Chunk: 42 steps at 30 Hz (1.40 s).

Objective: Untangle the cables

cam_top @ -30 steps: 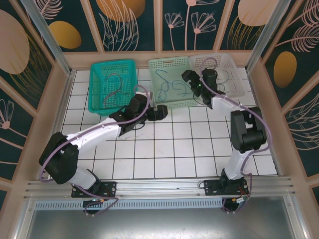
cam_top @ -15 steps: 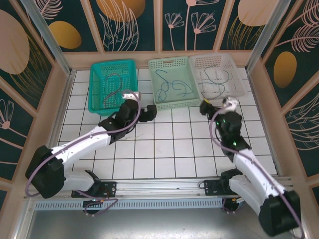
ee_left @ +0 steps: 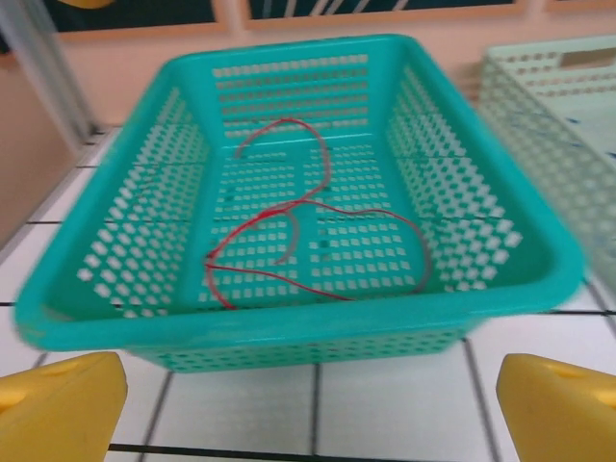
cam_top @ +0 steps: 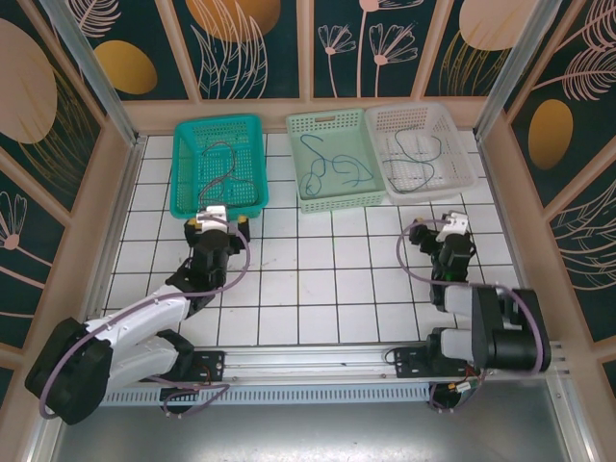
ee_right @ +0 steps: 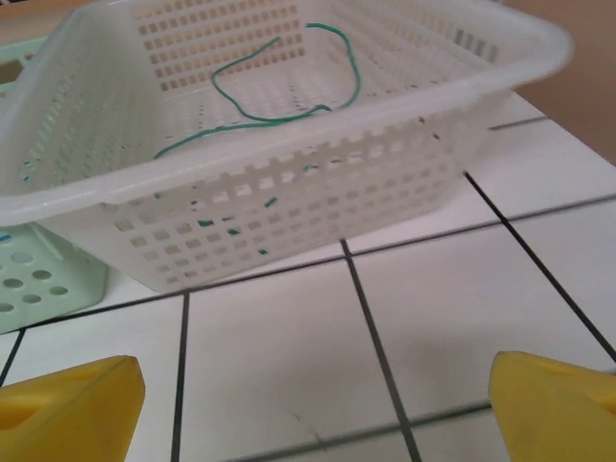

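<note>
Apparently red cable (ee_left: 322, 168), blue cable (cam_top: 339, 164) and green cable (ee_right: 279, 117) lie in separate baskets (ee_left: 289, 322); left claw (ee_left: 308, 404) and right claw (ee_right: 318, 404) are released: retreat well clear of them.

Pale green basket (ee_left: 563, 125) half out of frame; green cable (ee_right: 327, 108) partly behind wall of white basket (ee_right: 385, 183)

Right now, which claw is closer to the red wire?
Left. The left gripper sits just before the teal basket holding the red cable; the right gripper is well off to the side, before the white basket.
</note>
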{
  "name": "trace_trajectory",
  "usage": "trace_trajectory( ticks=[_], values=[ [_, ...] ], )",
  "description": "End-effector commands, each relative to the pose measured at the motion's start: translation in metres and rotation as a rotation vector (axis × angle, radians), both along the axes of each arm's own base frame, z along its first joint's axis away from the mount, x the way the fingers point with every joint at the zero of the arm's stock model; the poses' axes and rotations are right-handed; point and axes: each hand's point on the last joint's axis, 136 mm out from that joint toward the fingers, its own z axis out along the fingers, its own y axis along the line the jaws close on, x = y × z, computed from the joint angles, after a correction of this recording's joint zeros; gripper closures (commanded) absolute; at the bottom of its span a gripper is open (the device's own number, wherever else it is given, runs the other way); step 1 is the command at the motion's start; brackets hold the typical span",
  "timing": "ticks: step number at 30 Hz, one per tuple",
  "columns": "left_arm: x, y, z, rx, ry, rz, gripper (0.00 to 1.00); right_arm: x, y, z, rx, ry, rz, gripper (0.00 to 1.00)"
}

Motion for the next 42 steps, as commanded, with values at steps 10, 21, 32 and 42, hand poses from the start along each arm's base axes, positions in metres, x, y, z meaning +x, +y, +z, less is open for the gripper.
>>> trace_trajectory(
  ticks=[10, 21, 32, 42],
  values=[
    [0.022, 0.081, 0.016, -0.043, -0.209, 0.086, 0.01, 0.031, 0.011, 0.022, -0.011, -0.136, 0.076, 0.01],
    [0.036, 0.122, -0.018, -0.119, -0.254, 0.166, 0.01, 0.032, 0.012, 0.021, -0.017, -0.130, 0.075, 0.01],
    [0.041, 0.123, -0.020, -0.113, -0.231, 0.173, 0.01, 0.032, 0.012, 0.021, -0.017, -0.130, 0.076, 0.01],
    [0.041, 0.123, -0.020, -0.113, -0.229, 0.173, 0.01, 0.032, 0.012, 0.022, -0.018, -0.131, 0.076, 0.01]
  ],
)
